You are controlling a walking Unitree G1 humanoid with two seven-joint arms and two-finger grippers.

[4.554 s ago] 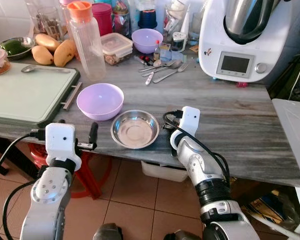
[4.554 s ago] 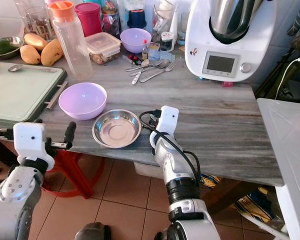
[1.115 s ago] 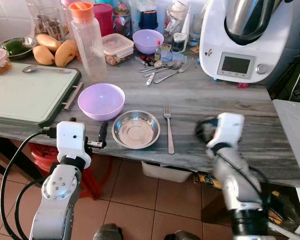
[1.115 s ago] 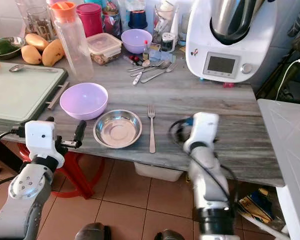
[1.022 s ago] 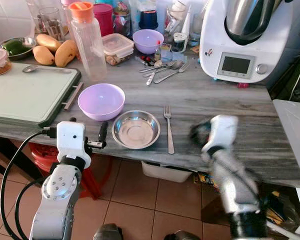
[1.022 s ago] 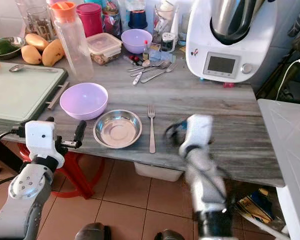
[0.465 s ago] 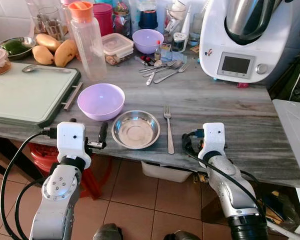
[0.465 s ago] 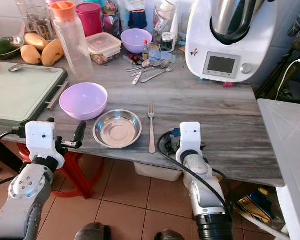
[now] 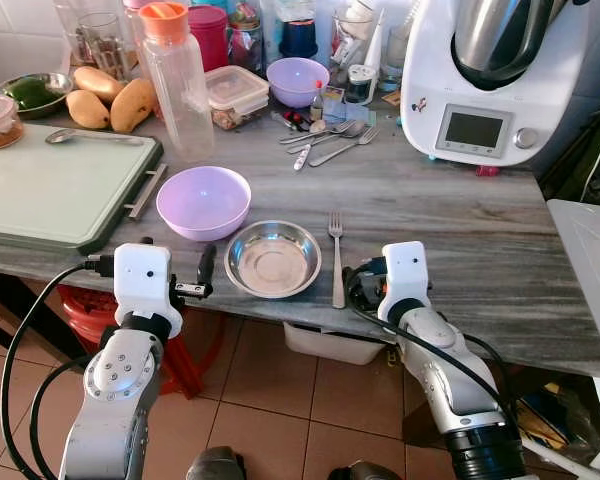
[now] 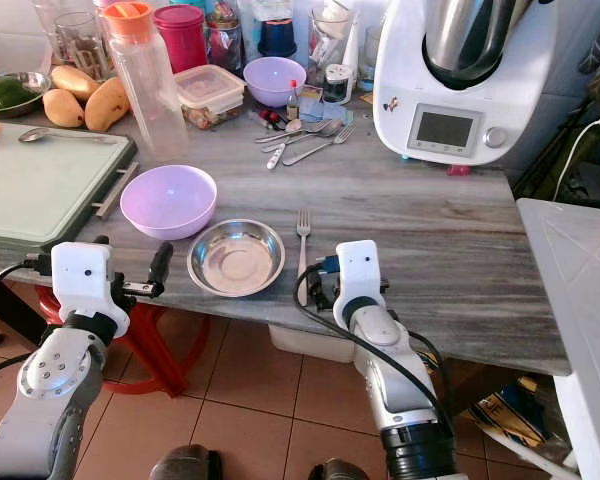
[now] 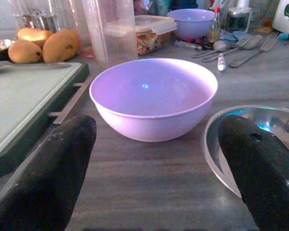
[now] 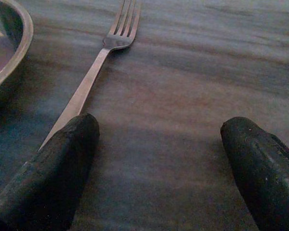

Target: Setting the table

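Observation:
A steel bowl (image 9: 272, 259) sits near the front edge of the grey marble table (image 9: 450, 215). A fork (image 9: 336, 258) lies free just right of it, tines pointing away from me. A bigger purple bowl (image 9: 203, 201) stands behind and left of the steel bowl. My right gripper (image 12: 159, 125) is open and low at the table edge, right of the fork handle (image 12: 82, 96), with one finger (image 12: 53, 168) close beside it. My left gripper (image 11: 159, 130) is open at the front edge, facing the purple bowl (image 11: 153, 96), with nothing held.
A green cutting board (image 9: 60, 185) fills the left side. At the back stand a clear bottle with an orange cap (image 9: 175, 85), mangoes (image 9: 105, 100), a small purple bowl (image 9: 295, 80), loose cutlery (image 9: 325, 140) and a white kitchen machine (image 9: 490, 80). A red stool (image 9: 185, 345) is under the table.
The fork, unseen 4.6 s ago, now lies right of the steel bowl. Over the last second my right gripper swung left to the fork handle. The left arm is still.

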